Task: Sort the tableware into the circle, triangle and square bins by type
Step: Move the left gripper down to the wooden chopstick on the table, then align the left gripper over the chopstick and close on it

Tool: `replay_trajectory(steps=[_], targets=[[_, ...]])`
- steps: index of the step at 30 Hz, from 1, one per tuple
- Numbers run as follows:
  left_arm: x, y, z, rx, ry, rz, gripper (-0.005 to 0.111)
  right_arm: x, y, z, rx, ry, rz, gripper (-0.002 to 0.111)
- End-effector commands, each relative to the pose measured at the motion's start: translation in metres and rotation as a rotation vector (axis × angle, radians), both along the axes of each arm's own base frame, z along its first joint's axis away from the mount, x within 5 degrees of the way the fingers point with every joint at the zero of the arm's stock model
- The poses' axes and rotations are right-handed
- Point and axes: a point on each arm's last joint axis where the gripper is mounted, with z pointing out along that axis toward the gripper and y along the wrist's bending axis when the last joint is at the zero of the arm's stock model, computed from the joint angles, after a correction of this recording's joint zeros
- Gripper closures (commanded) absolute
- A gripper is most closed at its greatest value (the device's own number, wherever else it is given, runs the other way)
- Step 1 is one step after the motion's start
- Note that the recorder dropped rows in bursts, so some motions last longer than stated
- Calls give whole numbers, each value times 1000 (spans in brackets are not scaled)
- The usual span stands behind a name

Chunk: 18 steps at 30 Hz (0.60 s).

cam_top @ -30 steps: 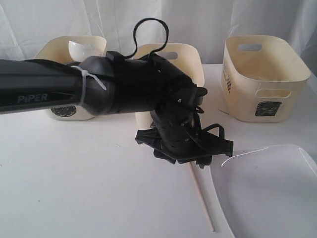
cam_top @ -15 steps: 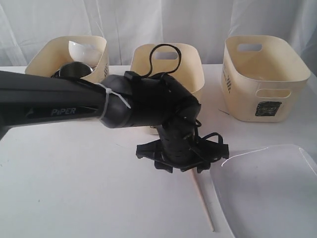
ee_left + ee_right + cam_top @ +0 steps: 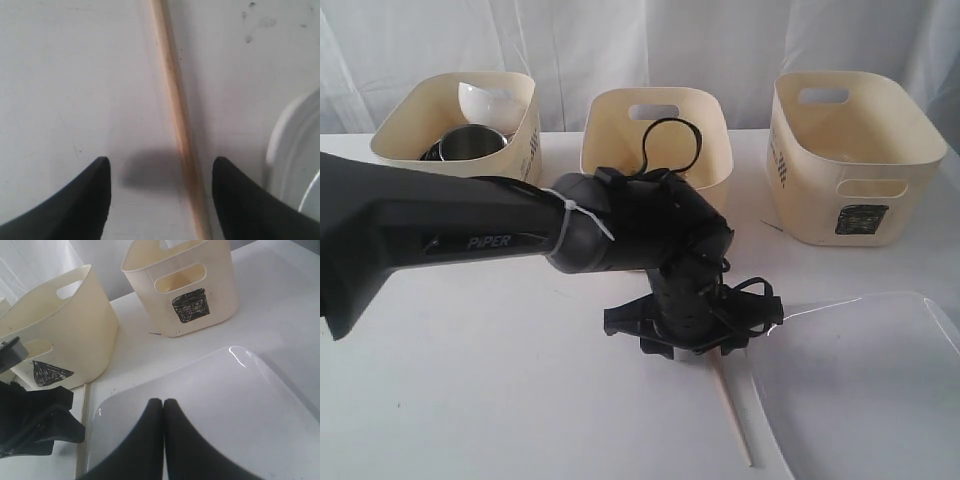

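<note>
Three cream bins stand in a row along the back edge of a white counter [image 3: 470, 400].

The left bin [image 3: 392, 137] holds a small white bowl [image 3: 485, 100] tilted against its back wall. Shiny steel pieces [image 3: 465, 145] sit in front of the bowl, and we cannot tell them apart. The black left arm [image 3: 440, 235] covers this bin's front.

The middle bin [image 3: 715, 150] carries a black triangle [image 3: 47, 374]. The right bin [image 3: 820, 190] carries a black square [image 3: 861, 220]. We cannot see to the bottom of either one.

A large white plate [image 3: 860, 390] with rounded corners lies flat at the front right corner of the counter.

A wooden chopstick [image 3: 172, 90] lies on the counter just beside the plate's left rim. It runs from under the left arm toward the front edge.

The left claw [image 3: 161, 162] is released and points down at the counter. Its two black fingers [image 3: 95, 200] are spread to either side of the chopstick and do not touch it. The stick sits nearer the finger on the plate's side.

The right claw [image 3: 163, 401] is clenched on nothing, with its fingers pressed together. It hangs over the plate.
</note>
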Motion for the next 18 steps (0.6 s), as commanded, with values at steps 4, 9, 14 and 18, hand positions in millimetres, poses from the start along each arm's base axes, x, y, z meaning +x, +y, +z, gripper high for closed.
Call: replay_trajectory(steps=[4, 9, 14, 18], targets=[[-1, -2, -5, 3, 10, 15, 44, 0, 0, -1, -1, -2, 0, 108], [-2, -4, -13, 8, 33, 27, 44, 0, 0, -1, -1, -2, 0, 108], [-6, 1, -16, 73, 77, 49, 44, 0, 0, -1, -1, -2, 0, 108], [-12, 11, -17, 177, 134, 63, 44, 0, 0, -1, -1, -2, 0, 108]])
